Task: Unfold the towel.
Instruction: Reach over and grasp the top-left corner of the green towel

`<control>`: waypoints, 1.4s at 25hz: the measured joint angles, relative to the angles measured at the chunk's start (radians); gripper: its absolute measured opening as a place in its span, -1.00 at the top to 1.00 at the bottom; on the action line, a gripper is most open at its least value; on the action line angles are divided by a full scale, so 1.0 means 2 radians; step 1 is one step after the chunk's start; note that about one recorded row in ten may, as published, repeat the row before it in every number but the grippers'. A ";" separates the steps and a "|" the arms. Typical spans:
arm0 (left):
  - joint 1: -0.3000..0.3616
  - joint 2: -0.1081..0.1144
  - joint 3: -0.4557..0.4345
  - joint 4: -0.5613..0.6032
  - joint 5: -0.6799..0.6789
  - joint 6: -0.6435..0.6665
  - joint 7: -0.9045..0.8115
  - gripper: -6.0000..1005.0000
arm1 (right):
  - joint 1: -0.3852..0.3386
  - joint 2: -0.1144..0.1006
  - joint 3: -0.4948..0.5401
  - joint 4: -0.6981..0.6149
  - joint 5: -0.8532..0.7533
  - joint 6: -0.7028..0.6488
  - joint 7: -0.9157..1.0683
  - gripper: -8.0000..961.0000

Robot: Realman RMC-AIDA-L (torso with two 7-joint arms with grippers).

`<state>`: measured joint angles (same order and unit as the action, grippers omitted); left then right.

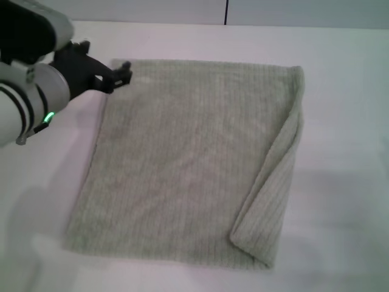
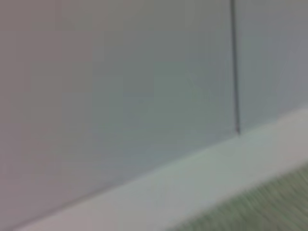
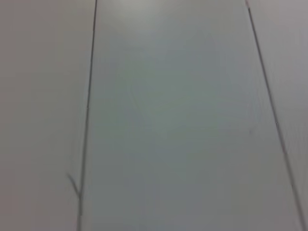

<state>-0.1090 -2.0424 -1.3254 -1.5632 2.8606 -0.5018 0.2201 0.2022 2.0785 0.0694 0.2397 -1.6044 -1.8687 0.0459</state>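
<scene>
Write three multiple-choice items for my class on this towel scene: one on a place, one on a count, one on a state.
1. Where is the left gripper?
A. above the towel's far left corner
B. at its near right corner
C. over its middle

2. How many arms show in the head view?
A. none
B. one
C. two

3. How does the towel lie?
A. rolled up
B. spread, right edge folded over
C. bunched in a heap

Answers: 1 A, its fingers hover above that corner; 2 B, only the left arm shows; 3 B, a strip doubles back along the right side.
</scene>
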 joint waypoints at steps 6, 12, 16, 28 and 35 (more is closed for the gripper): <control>-0.037 -0.008 -0.022 -0.032 -0.034 -0.145 0.039 -0.68 | 0.017 0.000 -0.044 -0.005 -0.020 0.006 -0.024 -0.52; -0.047 -0.008 -0.025 -0.039 -0.033 -0.186 0.042 -0.62 | 0.030 0.000 -0.056 -0.003 -0.021 0.006 -0.025 -0.52; -0.051 -0.008 -0.025 -0.040 -0.031 -0.202 0.051 -0.57 | 0.053 -0.005 -0.065 0.011 -0.045 0.009 -0.002 -0.52; -0.075 -0.009 -0.027 -0.003 -0.033 -0.221 0.055 0.35 | 0.127 -0.011 -0.046 0.028 -0.048 0.127 0.019 -0.52; -0.080 -0.009 -0.031 0.006 -0.032 -0.220 0.055 0.67 | 0.173 -0.070 -0.044 0.085 -0.073 0.228 0.126 -0.52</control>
<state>-0.2694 -2.0601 -1.3881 -1.5512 2.7957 -0.9422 0.3310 0.5475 1.9391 -0.0186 0.4087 -1.7512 -1.4124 0.2980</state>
